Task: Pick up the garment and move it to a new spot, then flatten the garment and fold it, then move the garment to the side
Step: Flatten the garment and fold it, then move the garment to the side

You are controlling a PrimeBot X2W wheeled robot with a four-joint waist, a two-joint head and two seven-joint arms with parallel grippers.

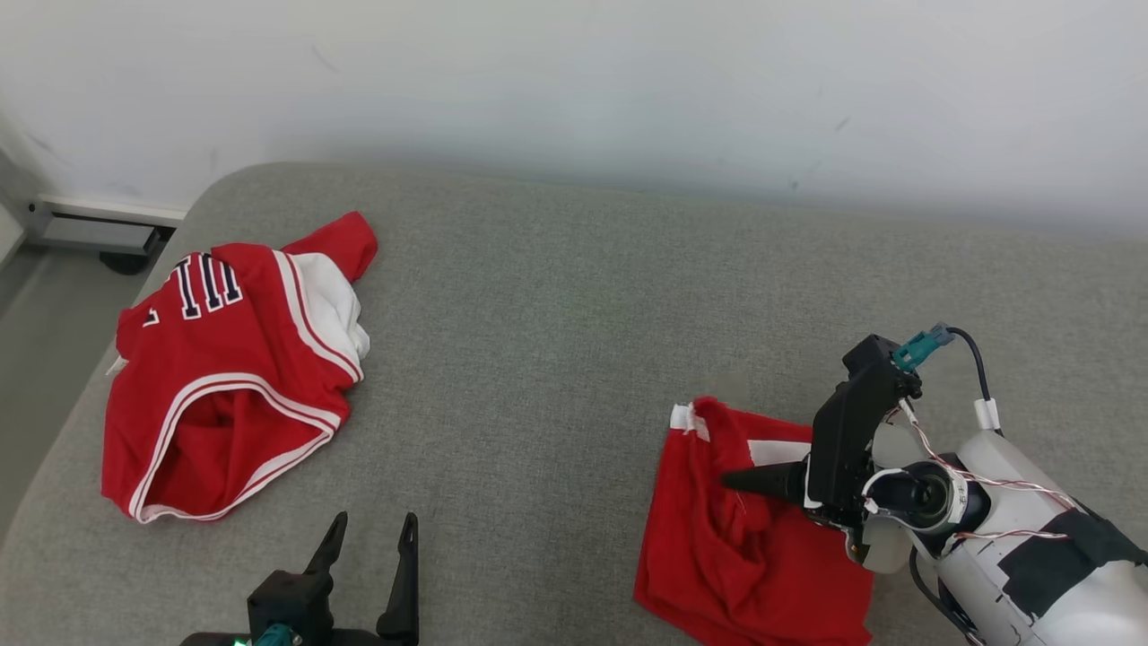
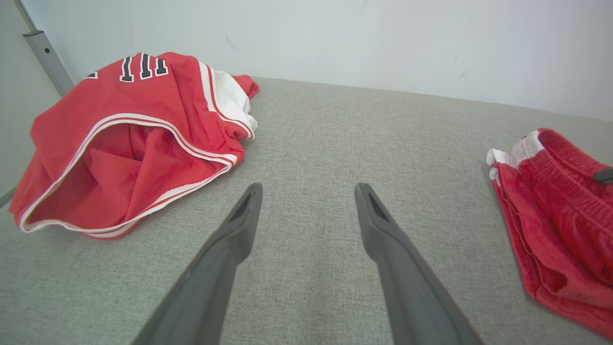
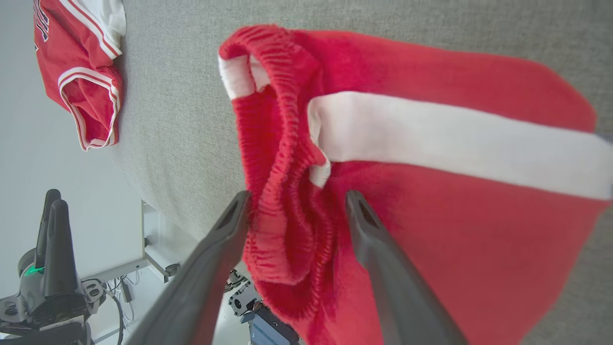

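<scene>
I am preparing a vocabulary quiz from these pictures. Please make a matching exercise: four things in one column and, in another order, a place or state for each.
1. jersey with dark lettering
2. shorts with white stripe
3. left gripper
4. right gripper

A. open, fingers on both sides of a waistband fold
B. lying crumpled on the robot's left
C. open above bare grey surface
D. lying bunched on the robot's right

Pairs: 1-B; 2-D; 3-C; 4-A

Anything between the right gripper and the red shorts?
Nothing visible. The right gripper has its open fingers straddling the bunched waistband of the red shorts; the red jersey lies apart, to the left.
</scene>
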